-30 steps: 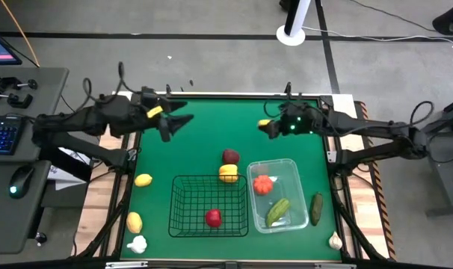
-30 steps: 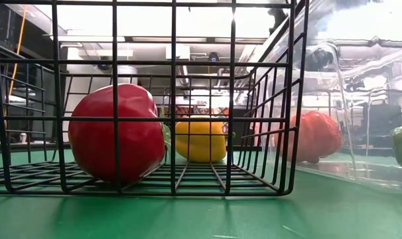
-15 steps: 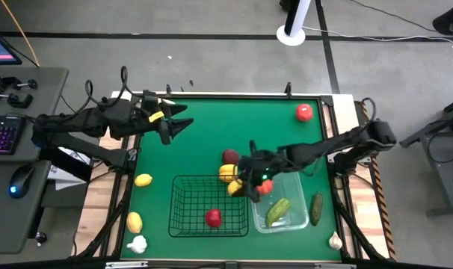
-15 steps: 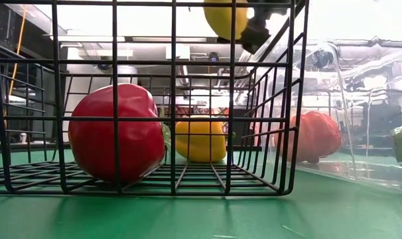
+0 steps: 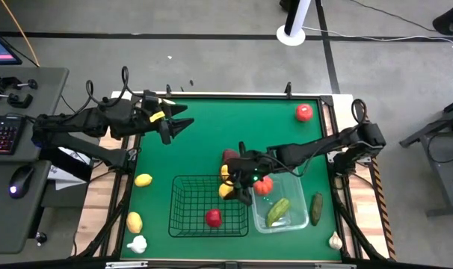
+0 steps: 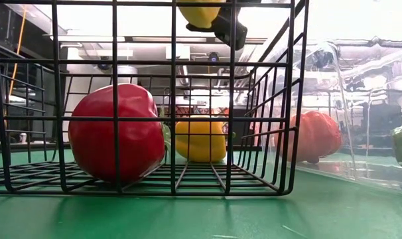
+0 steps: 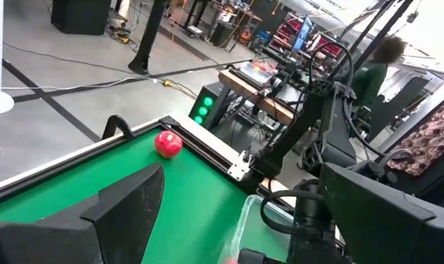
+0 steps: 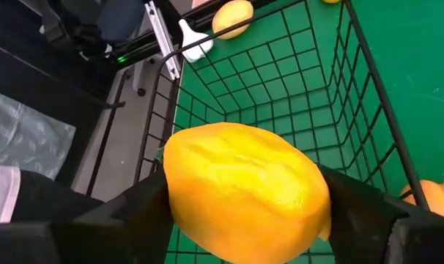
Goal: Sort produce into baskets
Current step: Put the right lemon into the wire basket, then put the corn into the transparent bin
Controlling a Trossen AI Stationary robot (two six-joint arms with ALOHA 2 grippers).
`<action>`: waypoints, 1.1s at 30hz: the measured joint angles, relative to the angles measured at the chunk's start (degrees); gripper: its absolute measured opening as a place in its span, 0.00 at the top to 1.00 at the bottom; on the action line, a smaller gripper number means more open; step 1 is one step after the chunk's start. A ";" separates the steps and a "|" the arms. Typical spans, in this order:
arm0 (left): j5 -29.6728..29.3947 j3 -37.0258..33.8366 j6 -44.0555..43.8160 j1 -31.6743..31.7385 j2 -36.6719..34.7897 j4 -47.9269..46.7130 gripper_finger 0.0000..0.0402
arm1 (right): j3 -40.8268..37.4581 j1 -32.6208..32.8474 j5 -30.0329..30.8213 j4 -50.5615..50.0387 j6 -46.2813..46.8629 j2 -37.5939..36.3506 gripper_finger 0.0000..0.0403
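While over black wire-mesh basket [image 5: 209, 204], at its 1 o'clock corner: right gripper [image 5: 238, 184], jaws part-spread, clamping yellow lemon [image 8: 245, 191], dimpled, oval, between dark fingers [image 8: 127, 213]. Smooth red pepper [image 6: 116, 131] on mesh floor. Clear rounded tub [image 5: 285, 166] just beside, 3 o'clock. Left gripper [image 5: 183, 123] wide, holding nothing.

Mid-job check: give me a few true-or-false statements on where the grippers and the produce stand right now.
1. The right gripper holds a yellow lemon over the black wire basket. True.
2. The wire basket is empty. False: a red pepper lies in it.
3. The left gripper carries a tomato. False: its jaws are open and empty, near the table's far left.
4. A cucumber lies in the clear tub. True.
5. A red tomato sits at the far right corner. True.
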 joint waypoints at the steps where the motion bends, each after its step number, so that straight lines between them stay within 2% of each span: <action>1: 0.02 0.00 0.00 0.00 0.00 0.00 0.12 | 0.00 0.02 -0.52 0.04 -0.08 0.00 0.30; 7: 0.09 0.00 0.00 0.00 -0.02 -0.02 0.12 | 0.00 0.04 -1.26 -0.48 -0.26 0.00 0.23; 13: 0.11 0.00 0.00 0.00 -0.02 -0.02 0.12 | 0.00 -0.07 -0.39 -0.61 -3.82 0.00 0.03; 16: 0.12 0.00 -0.66 0.00 -0.01 0.01 0.12 | 1.99 -1.19 -1.07 -3.24 -6.96 0.00 0.04; 20: -1.77 0.47 -10.85 0.88 1.19 -1.47 0.12 | 9.21 -3.91 -1.65 -12.74 -11.08 -0.67 0.09; 22: -0.74 3.20 -12.65 3.81 3.63 -9.35 0.13 | 13.37 -5.32 -1.41 -18.10 -14.15 -0.99 0.09; 24: 1.60 8.18 -13.41 8.61 7.25 -22.71 0.13 | 17.40 -6.56 -0.83 -22.42 -16.51 -1.25 0.09; 28: 4.66 19.12 -5.20 22.23 17.47 -49.87 0.13 | 24.51 -8.68 -0.63 -28.84 -18.45 -1.31 0.09; 30: 4.73 22.12 -0.01 29.45 22.93 -57.63 0.13 | 26.63 -9.41 -0.60 -29.75 -18.43 -1.33 0.09; 33: 7.79 22.92 7.31 39.53 30.30 -63.59 0.13 | 28.65 -9.53 -0.44 -30.47 -17.43 -1.33 0.09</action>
